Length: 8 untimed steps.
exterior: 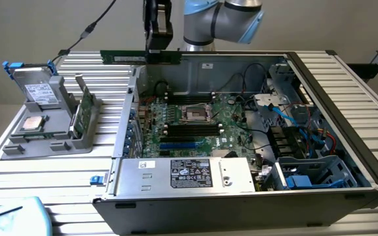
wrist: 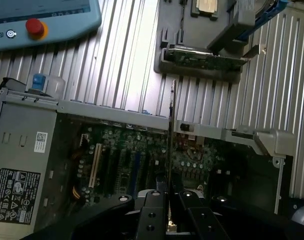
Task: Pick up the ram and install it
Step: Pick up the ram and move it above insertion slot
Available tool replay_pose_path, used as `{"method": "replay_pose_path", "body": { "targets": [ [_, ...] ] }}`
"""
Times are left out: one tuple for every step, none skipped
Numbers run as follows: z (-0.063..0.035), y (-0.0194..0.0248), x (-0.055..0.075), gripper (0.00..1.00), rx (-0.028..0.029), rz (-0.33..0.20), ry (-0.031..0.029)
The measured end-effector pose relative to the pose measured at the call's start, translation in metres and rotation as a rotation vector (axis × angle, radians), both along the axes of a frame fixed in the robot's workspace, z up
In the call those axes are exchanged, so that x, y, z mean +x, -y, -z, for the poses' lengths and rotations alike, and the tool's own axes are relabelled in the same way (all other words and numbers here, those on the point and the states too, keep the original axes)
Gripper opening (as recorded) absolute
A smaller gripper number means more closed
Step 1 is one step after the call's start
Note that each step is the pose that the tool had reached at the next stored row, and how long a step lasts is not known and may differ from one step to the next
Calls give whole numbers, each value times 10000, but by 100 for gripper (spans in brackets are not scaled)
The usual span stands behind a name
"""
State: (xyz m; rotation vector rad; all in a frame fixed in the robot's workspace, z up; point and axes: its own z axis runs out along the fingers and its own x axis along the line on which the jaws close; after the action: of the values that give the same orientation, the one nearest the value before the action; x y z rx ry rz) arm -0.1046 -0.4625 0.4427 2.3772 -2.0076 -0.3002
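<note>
Ram (exterior: 126, 57) clamped off-centre in the hand (exterior: 157, 49) above the case wall (exterior: 235, 61); the stick may pivot and miss the motherboard slots (exterior: 189, 130).

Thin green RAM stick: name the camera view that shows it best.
Exterior view: the thin green RAM stick shows its broad face lengthwise, held above the open metal computer case. The wrist view shows it edge-on, a thin line between the fingers.
</note>
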Motion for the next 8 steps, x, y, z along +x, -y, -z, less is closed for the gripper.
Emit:
{"method": "replay_pose_path", "body": {
  "targets": [
    [0,2,46,15,15,0,0],
    [0,4,91,15,31,1,0],
    [0,5,135,15,46,0,0],
    [0,7,182,15,62,-1,0],
    [0,9,226,15,79,1,0],
    [1,11,271,15,95,0,1],
    [1,12,320,15,113,-1,1],
    [1,14,363,15,126,-1,1]
  ]
}}
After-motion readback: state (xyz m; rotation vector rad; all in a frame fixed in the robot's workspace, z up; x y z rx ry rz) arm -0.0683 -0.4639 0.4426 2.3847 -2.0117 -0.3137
